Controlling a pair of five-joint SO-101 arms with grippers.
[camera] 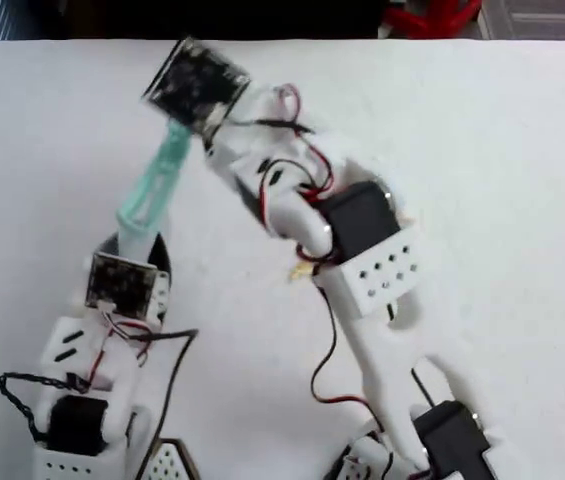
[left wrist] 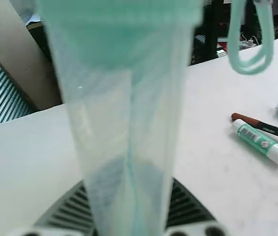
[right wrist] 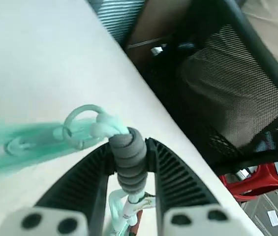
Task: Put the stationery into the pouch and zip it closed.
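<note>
White table (camera: 512, 130), pouch (camera: 157, 190) held between left gripper (camera: 140, 240), right gripper (right wrist: 130, 147)

The worktop (camera: 482, 150) is lit brightly and evenly from above. In the high view it is almost washed out to white around the pouch (camera: 157, 185), and the shadows there are soft and faint. The circuit board (camera: 197, 85) at the far end of the pouch is smeared.

In the left wrist view the pouch is seen very close and out of focus, and light is passed through its thin wall. The markers (left wrist: 262, 142) beside the pouch are rendered more clearly.

In the right wrist view the grey ribbed piece (right wrist: 129, 164) inside the right end effector (right wrist: 130, 147) is in focus. The pouch beyond it is blurred, and the room behind is left dark.
</note>
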